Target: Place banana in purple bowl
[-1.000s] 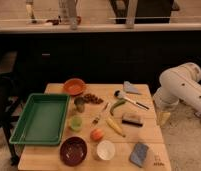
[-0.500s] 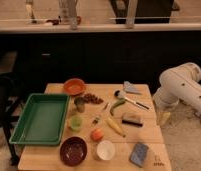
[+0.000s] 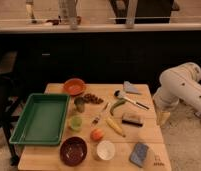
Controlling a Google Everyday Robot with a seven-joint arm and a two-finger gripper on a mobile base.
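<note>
**Banana not yet picked, bowl empty**

Task looks unstarted. The banana (image 3: pixel 115 126) lies flat on the bench (image 3: pixel 48 159), mid-right, just beside a dark block and near an orange fruit (image 3: pixel 97 134). The purple bowl (image 3: pixel 73 150) sits at the front edge, left of a white cup (image 3: pixel 105 149), nothing in it. The hand (image 3: pixel 163 118) hangs off the right edge of the bench, apart from the banana, fingers spread and, as far as I can make out, holding nothing. Left to do: reach, grasp, carry to the bowl, release.

The bench is light wood and crowded (green tray (image 3: pixel 39 120), orange bowl (image 3: pixel 74 86), green pod (image 3: pixel 116 105), utensils). Behind it are a dark counter front and a dim room; the floor is speckled.
</note>
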